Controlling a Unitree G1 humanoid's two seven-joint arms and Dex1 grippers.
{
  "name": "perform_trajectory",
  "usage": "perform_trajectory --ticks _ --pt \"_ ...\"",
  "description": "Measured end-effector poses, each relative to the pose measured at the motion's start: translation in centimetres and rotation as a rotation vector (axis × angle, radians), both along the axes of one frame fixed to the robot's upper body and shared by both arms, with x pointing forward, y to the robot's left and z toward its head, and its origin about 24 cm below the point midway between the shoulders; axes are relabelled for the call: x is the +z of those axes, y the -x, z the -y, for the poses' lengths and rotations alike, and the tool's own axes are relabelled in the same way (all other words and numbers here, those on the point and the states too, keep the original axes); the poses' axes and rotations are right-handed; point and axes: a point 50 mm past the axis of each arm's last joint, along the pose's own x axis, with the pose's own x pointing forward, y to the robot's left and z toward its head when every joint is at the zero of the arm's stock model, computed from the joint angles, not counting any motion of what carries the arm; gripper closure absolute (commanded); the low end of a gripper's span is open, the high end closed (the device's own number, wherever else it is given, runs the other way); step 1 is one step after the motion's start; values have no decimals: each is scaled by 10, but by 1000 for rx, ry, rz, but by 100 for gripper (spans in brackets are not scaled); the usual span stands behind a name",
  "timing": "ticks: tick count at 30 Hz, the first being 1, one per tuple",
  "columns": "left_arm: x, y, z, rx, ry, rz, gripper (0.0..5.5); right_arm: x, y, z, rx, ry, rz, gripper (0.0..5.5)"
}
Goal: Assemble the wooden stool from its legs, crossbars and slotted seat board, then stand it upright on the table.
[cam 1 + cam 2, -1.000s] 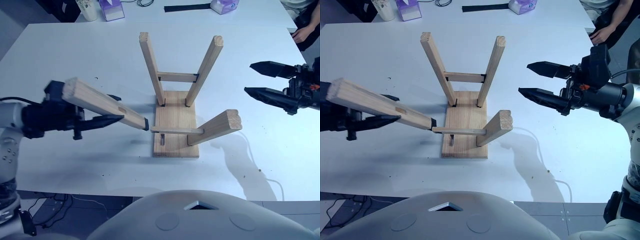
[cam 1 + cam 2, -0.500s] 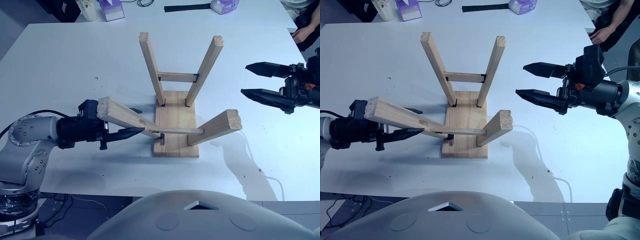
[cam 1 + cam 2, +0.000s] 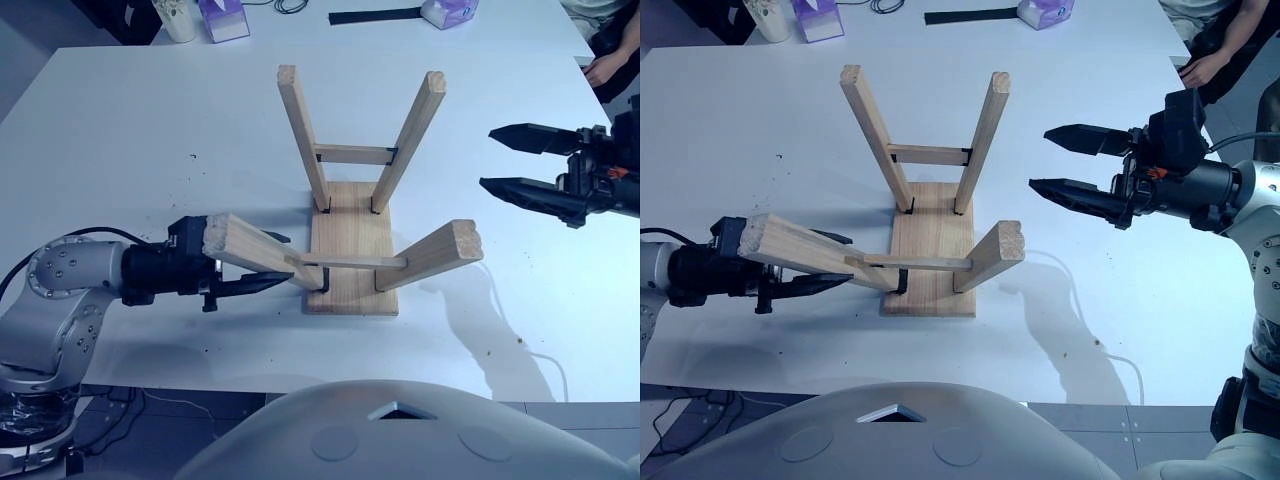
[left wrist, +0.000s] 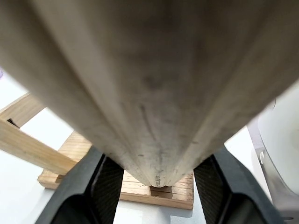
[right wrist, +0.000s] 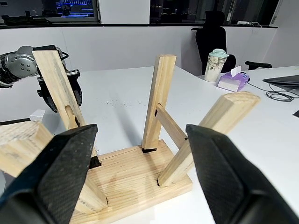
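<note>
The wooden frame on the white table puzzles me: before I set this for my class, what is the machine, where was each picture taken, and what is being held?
It is a humanoid robot with two arms, each ending in a two-fingered gripper. Two pictures come from cameras in its head, looking down; two from cameras on its wrists. On the table lies a seat board with three legs standing in it and two crossbars: a stool built upside down. The left gripper is shut on the fourth leg at the board's near left corner. The right gripper hangs open to the right.
</note>
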Motion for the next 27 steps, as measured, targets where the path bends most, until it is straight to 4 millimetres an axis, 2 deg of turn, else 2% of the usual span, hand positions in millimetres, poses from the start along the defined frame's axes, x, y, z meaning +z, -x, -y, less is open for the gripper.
perform_trajectory --ticks 10,27 --pt "-3 -16 6 19 -16 20 345 0 0 -4 11 -7 19 200" --pt "2 -42 -4 121 -21 -11 345 -2 2 -10 34 -10 24 200"
